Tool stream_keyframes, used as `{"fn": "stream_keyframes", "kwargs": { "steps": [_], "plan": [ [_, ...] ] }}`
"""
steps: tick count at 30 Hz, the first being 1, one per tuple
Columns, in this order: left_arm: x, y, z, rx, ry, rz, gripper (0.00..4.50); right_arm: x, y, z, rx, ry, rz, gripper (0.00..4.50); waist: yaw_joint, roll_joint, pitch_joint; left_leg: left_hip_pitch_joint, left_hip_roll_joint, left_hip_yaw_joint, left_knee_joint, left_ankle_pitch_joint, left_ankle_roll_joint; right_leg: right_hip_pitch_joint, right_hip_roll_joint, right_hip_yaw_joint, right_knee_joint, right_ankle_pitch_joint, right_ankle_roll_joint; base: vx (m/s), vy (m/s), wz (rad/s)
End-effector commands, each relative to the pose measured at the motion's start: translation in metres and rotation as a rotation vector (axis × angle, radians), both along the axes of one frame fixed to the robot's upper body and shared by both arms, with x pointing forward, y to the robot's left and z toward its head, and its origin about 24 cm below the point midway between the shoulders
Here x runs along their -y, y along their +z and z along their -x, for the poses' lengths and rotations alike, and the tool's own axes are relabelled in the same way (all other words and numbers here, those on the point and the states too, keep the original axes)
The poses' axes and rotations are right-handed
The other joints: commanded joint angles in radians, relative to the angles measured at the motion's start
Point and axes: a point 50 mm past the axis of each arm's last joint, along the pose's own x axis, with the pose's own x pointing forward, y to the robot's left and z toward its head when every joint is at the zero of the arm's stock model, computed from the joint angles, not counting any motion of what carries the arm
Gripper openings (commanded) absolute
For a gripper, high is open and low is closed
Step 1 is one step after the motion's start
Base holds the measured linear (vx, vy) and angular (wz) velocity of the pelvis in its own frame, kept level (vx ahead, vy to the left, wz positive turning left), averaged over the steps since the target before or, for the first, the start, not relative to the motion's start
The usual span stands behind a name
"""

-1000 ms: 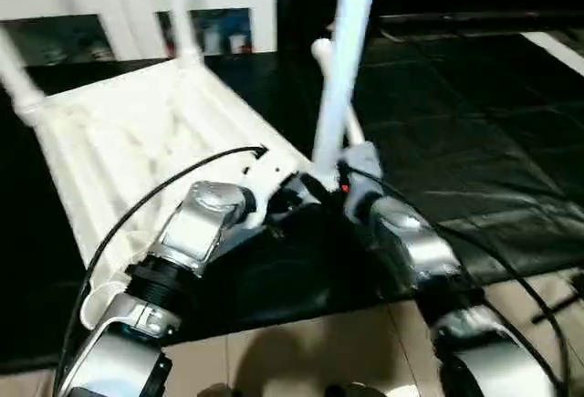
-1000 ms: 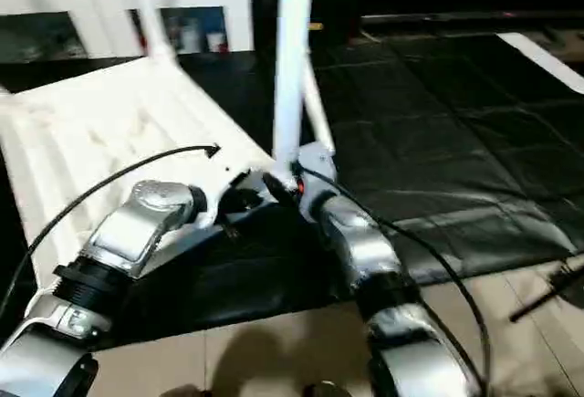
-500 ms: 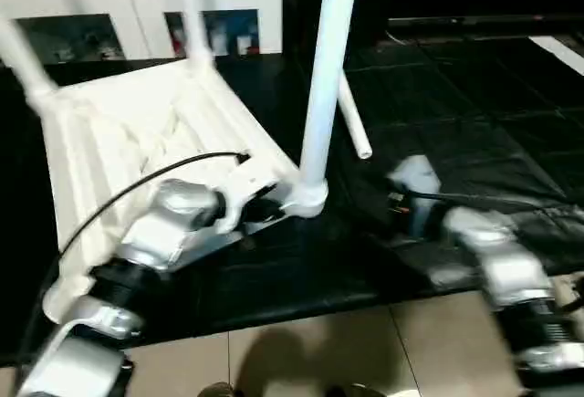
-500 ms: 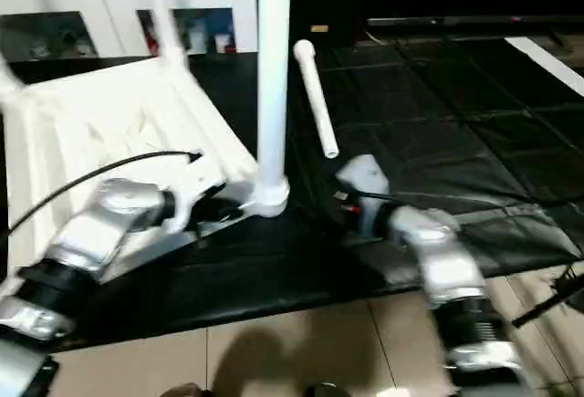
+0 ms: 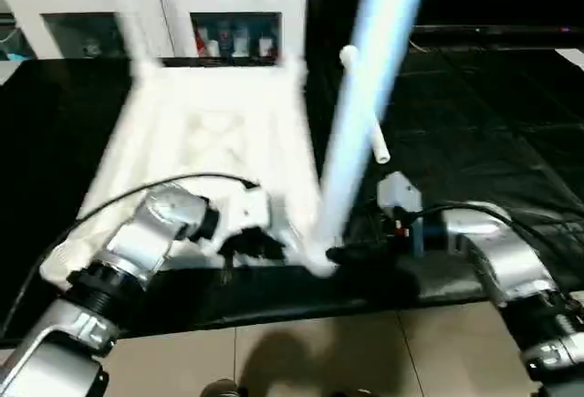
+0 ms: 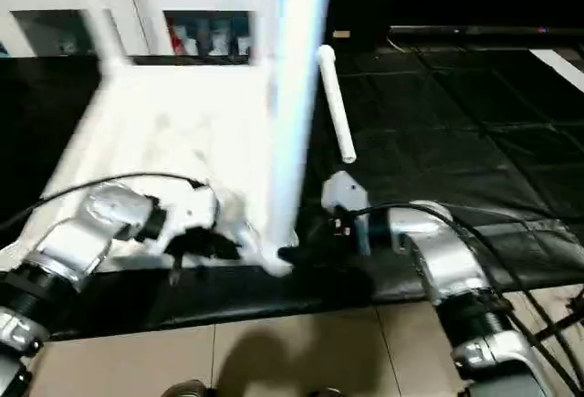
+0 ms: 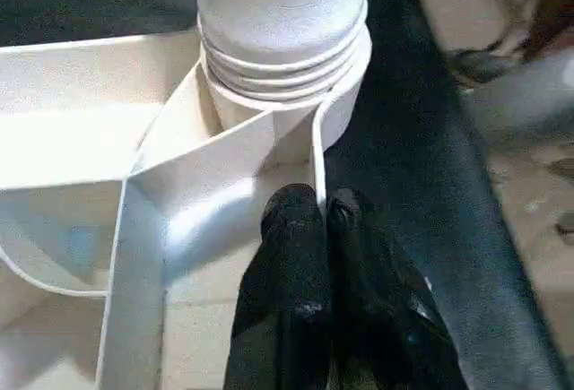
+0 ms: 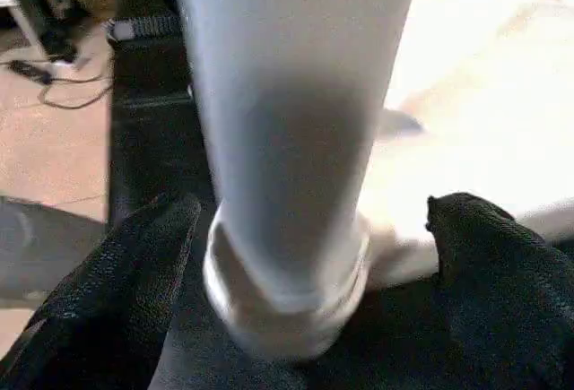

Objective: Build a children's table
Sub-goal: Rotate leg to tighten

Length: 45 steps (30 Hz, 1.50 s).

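Note:
The children's table top (image 5: 210, 141) lies upside down on a black mat, ribs up. A white leg (image 5: 360, 114) stands upright in its near right corner socket (image 7: 287, 94), threads showing at the socket. My left gripper (image 7: 309, 206) is shut, its fingers pinching the table top's rim right beside that socket. My right gripper (image 8: 314, 220) is open, one black finger (image 8: 108, 291) on each side of the leg's base, apart from it. Another leg (image 6: 336, 105) lies loose on the mat behind. Blurred legs rise at the far corners (image 6: 102, 36).
A white cabinet with glass doors (image 5: 228, 14) stands behind the table. The black mat (image 5: 493, 114) stretches to the right. Beige floor tiles (image 5: 301, 351) run along the near edge. Cables trail over both forearms.
My right gripper let go of the upright leg, swung away to the right, then came back open around the leg's base. The head camera has shifted. The left gripper stayed shut at the corner.

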Motion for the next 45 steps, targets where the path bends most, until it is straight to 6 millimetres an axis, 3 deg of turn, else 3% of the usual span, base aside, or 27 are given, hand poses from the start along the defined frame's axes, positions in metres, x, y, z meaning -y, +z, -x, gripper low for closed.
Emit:
{"fn": "stream_keyframes", "kwargs": {
  "steps": [1, 4, 25, 29, 40, 43, 45],
  "plan": [
    [0.01, 0.005, 0.003, 0.026, -0.086, 0.007, 0.0, -0.002, 0.0, 0.002, -0.022, 0.05, 0.014, 4.38, -0.007, -0.001, -0.074, 0.018, 0.036, -0.003, -0.07, -0.189, 0.07, 0.06, -0.071, 0.046, -0.073, -0.274, -0.183, 0.0, 0.0, 0.0],
    [0.01, 0.004, 0.003, 0.026, -0.095, 0.004, 0.0, -0.004, -0.002, 0.005, -0.047, 0.086, 0.021, 4.22, -0.009, -0.005, -0.071, 0.018, 0.035, -0.005, -0.073, -0.212, 0.059, 0.064, -0.072, 0.045, -0.079, -0.334, -0.162, 0.0, 0.0, 0.0],
    [0.008, 0.002, 0.005, 0.02, -0.104, -0.009, 0.0, -0.008, -0.011, 0.009, -0.102, 0.109, 0.011, 2.39, -0.014, -0.004, -0.074, 0.019, 0.035, -0.005, -0.073, -0.193, 0.057, 0.066, -0.071, 0.046, -0.073, -0.289, -0.18, 0.0, 0.0, 0.0],
    [0.007, 0.001, 0.005, 0.021, -0.102, -0.011, 0.0, -0.009, -0.013, 0.011, -0.106, 0.114, 0.009, 2.16, -0.014, -0.003, -0.072, 0.02, 0.034, -0.006, -0.074, -0.204, 0.054, 0.067, -0.072, 0.046, -0.076, -0.314, -0.174, 0.0, 0.0, 0.0],
    [0.008, 0.001, 0.001, 0.025, -0.044, 0.002, 0.0, -0.012, -0.016, 0.014, -0.123, 0.097, -0.016, 2.08, -0.015, -0.001, -0.069, 0.024, 0.035, -0.007, -0.077, -0.229, 0.045, 0.064, -0.072, 0.046, -0.081, -0.345, -0.167, 0.0, 0.0, 0.0],
    [0.01, 0.002, -0.003, 0.027, 0.002, 0.019, 0.0, -0.013, -0.017, 0.013, -0.127, 0.074, -0.021, 2.08, -0.015, -0.001, -0.066, 0.027, 0.034, -0.007, -0.078, -0.25, 0.041, 0.063, -0.072, 0.045, -0.086, -0.383, -0.161, 0.0, 0.0, 0.0],
    [0.014, 0.006, -0.011, 0.036, 0.096, 0.065, 0.0, -0.015, -0.022, 0.008, -0.122, -0.028, -0.005, 2.08, -0.02, -0.002, -0.063, 0.03, 0.031, -0.008, -0.08, -0.278, 0.03, 0.061, -0.072, 0.043, -0.093, -0.448, -0.142, 0.0, 0.0, 0.0]
  ]
}}
